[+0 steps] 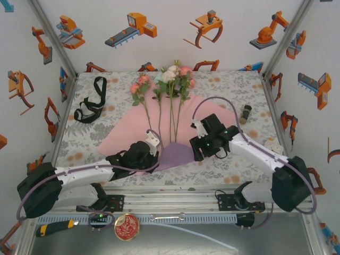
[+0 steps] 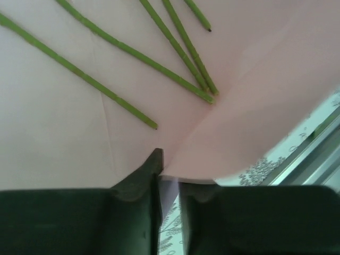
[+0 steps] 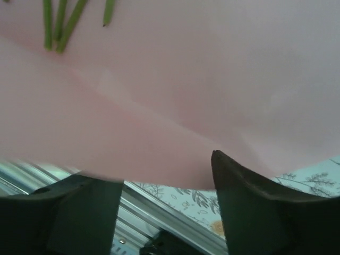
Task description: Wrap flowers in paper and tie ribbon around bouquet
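The paper (image 1: 125,135) lies pink side up on the table, its near corner (image 1: 178,155) turned over to show lilac. The flowers (image 1: 171,79) rest on it, heads at the far side and stems (image 2: 127,50) running toward me. My left gripper (image 1: 154,144) is at the paper's near edge; in the left wrist view my left gripper (image 2: 170,172) is shut on that edge, one finger above and one below. My right gripper (image 1: 197,150) is just right of the lilac fold, and my right gripper (image 3: 159,170) stands open with the paper's edge (image 3: 159,133) between its fingers. The black ribbon (image 1: 90,105) lies loose at the far left.
A small dark cylinder (image 1: 246,113) stands on the tablecloth at the right. The metal rail (image 1: 170,202) runs along the near edge. Below it lie a yellow-and-black handled tool (image 1: 53,227) and a red round tin (image 1: 126,226). Walls close in on three sides.
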